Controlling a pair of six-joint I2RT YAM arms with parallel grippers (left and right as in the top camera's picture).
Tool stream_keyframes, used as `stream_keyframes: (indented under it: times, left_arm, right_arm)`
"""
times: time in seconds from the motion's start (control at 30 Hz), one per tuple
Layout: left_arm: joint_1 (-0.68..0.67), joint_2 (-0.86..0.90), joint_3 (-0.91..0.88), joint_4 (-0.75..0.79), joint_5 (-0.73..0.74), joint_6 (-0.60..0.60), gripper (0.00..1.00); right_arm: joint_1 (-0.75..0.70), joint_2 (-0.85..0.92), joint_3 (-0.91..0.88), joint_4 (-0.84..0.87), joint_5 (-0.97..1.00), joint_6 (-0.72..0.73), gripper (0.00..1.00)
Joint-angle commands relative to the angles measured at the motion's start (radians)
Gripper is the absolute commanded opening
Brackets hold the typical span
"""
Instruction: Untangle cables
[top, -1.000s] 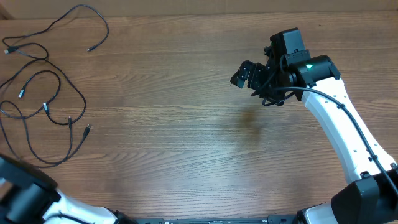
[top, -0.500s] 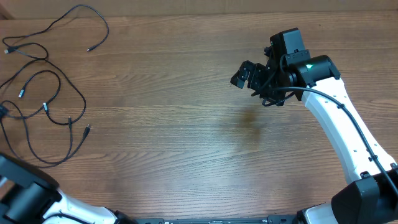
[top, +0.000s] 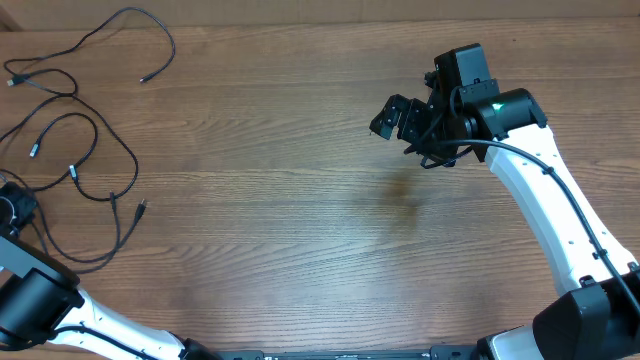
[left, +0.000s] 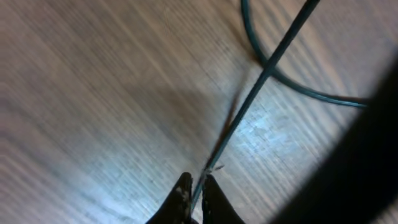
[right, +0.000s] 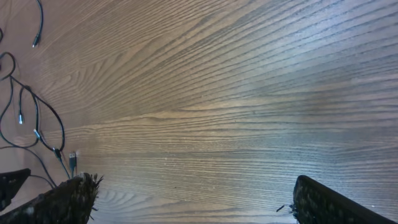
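Now I am pinching one cord of the cables (top: 72, 172) in my left hand (left: 196, 190), the fingertips closed tight on the thin strand. The strand is running up and away from this hand and crossing a loop lying on the desk (top: 300, 230) just beyond. The rest of the tangle is lying ahead of that hand. My right hand (top: 395, 118) is hanging spread wide and empty, well apart from the cords. I judge this to be a later grasp. The next move is calling for a slow pull away from the loop, watching for snags.
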Motion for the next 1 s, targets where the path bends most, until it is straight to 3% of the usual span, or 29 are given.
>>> stream_keyframes:
  times: [0.0, 0.2, 0.33, 0.6, 0.87, 0.97]
  left_arm:
    - [0.003, -0.031, 0.005, -0.037, -0.063, -0.031, 0.04]
    - [0.01, -0.036, 0.019, -0.201, -0.412, -0.282, 0.04]
    - [0.024, -0.062, 0.037, -0.278, -0.528, -0.397, 0.04]
    - [0.095, -0.177, 0.043, -0.255, -0.548, -0.435, 0.04]
    - [0.148, -0.164, 0.042, -0.225, -0.414, -0.433, 0.05]
    - [0.144, -0.14, 0.042, -0.217, -0.393, -0.433, 0.28]
  right_arm:
    - [0.002, -0.005, 0.002, 0.005, 0.01, 0.0, 1.0]
    - [0.002, -0.005, 0.002, -0.007, 0.01, -0.001, 1.0]
    - [0.002, -0.005, 0.002, -0.014, 0.01, -0.001, 1.0]
    - [0.002, -0.005, 0.002, -0.013, 0.01, -0.001, 1.0]
    - [0.002, -0.005, 0.002, 0.001, 0.01, -0.001, 1.0]
    - [0.002, -0.005, 0.002, -0.002, 0.01, -0.001, 1.0]
